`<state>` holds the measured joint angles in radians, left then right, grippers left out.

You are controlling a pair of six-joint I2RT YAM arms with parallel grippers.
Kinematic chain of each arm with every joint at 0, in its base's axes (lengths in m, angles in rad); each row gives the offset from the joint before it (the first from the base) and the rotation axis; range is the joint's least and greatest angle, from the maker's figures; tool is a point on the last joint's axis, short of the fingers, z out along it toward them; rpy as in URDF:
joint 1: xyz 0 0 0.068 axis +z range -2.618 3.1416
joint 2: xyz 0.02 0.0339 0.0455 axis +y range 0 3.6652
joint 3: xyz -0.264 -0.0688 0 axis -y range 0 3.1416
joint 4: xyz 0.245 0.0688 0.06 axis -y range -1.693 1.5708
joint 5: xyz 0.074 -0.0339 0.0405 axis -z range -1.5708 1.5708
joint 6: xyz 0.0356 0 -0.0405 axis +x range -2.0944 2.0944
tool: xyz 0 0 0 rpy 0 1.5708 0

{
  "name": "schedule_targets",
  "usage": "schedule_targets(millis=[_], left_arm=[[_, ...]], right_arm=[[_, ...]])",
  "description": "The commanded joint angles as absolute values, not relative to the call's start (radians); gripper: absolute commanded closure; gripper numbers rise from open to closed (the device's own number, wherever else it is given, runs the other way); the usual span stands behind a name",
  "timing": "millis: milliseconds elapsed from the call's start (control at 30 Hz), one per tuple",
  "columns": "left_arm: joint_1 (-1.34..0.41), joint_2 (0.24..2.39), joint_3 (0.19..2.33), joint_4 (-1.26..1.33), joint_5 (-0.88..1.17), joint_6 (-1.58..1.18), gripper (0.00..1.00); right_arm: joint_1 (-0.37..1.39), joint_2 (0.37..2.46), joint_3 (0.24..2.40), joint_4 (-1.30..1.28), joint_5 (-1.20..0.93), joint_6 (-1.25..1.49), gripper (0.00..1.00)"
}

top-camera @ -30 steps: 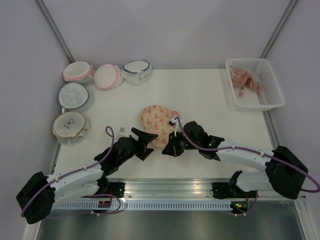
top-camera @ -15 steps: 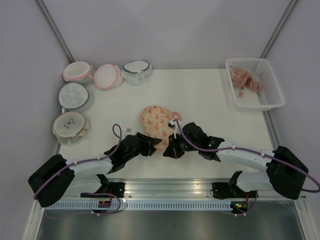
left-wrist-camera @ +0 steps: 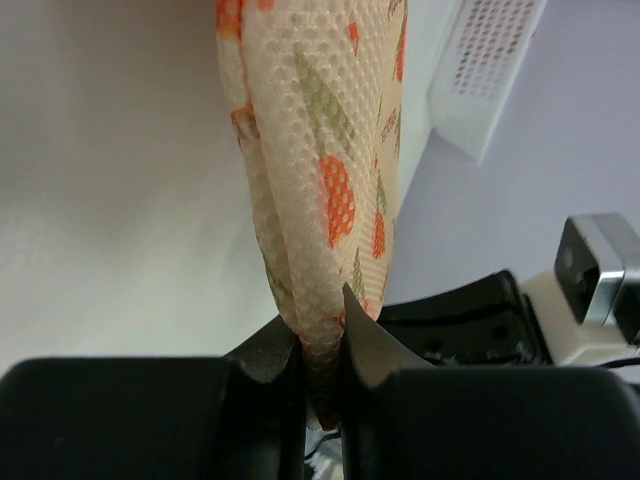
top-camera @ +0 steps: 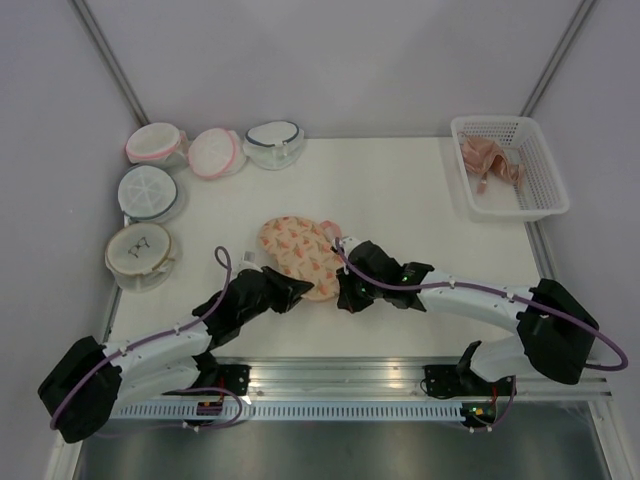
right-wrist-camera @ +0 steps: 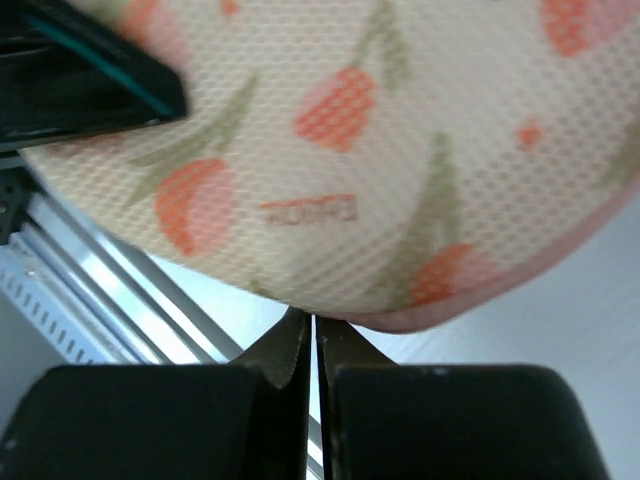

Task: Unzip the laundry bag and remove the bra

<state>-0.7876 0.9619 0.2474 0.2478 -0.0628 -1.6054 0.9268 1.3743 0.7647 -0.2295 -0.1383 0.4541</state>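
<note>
The laundry bag (top-camera: 295,252), cream-peach with orange print and a pink edge, is held up at its near edge over the white table between both arms. My left gripper (top-camera: 298,290) is shut on the bag's near edge; in the left wrist view the mesh fabric (left-wrist-camera: 320,150) is pinched between the fingers of the gripper (left-wrist-camera: 322,330) and stands up from them. My right gripper (top-camera: 345,292) is shut, and its tips (right-wrist-camera: 313,325) touch the pink rim under the bag (right-wrist-camera: 380,150). Nothing shows between the right jaws. The bra is hidden.
Several round mesh bags (top-camera: 150,190) sit along the table's far-left side. A white basket (top-camera: 490,119) at the far right holds a peach-pink garment (top-camera: 490,162). The metal rail runs along the near edge under the arm bases.
My left gripper has closed from wide open onto the bag's near edge. The bag has shifted and stretched toward the left, and the right gripper has come down a little.
</note>
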Motion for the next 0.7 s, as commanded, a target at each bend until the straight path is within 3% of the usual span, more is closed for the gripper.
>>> schedule_targets(millis=[0,133,400,667], left_arm=[[-0.782,0.911,0.261,0.122,0.063,-1.392,0.97],[-0.784,0.855,0.264,0.006,0.178,-1.234,0.98],[-0.782,0.796,0.317,-0.309,0.216,-0.985,0.98],[-0.782,0.943,0.429,-0.249,0.252,-0.804,0.94]], right_arm=[[0.916,1.419,0.798,-0.345,0.018,0.433,1.0],[0.914,1.465,0.818,-0.341,0.014,0.423,0.99],[0.914,1.467,0.838,-0.35,0.015,0.396,1.0],[0.913,1.428,0.81,-0.373,0.008,0.383,1.0]])
